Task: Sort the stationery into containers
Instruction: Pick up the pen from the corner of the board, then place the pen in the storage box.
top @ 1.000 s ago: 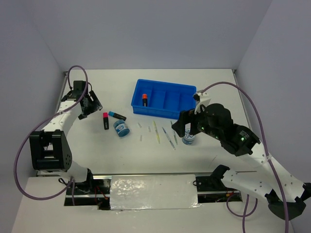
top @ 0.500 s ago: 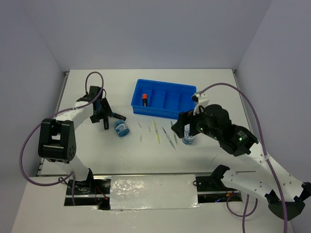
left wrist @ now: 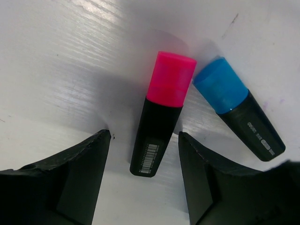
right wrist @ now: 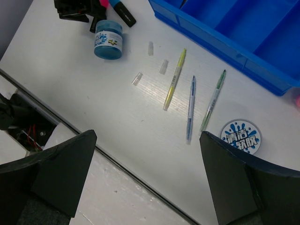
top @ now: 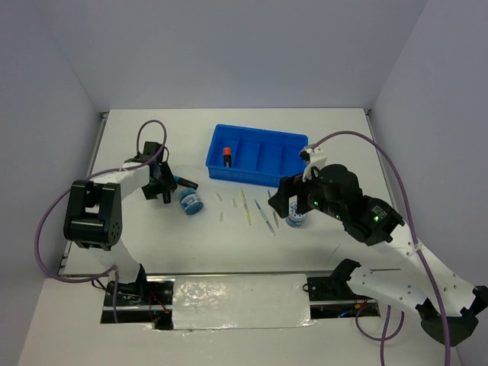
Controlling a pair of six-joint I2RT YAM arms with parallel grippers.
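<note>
Pink-capped highlighter (left wrist: pixel 161 115) lies inside the spread left claw (left wrist: pixel 143 136); right claw (right wrist: pixel 147 136), spread, partly hides a jar (right wrist: pixel 239 136)

White Chinese characters on the jar (right wrist: pixel 239 136) lid toward four o'clock, barcode label on the pink-capped highlighter (left wrist: pixel 157 126), tiny white print on the blue-capped highlighter (left wrist: pixel 243 115) at its two o'clock, too small to read

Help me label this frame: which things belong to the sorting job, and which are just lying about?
Job: pink-capped highlighter, blue-capped highlighter, orange-capped highlighter, three pens, two blue jars, blue tray.
Lying about: purple cables, silver sheet.
</note>
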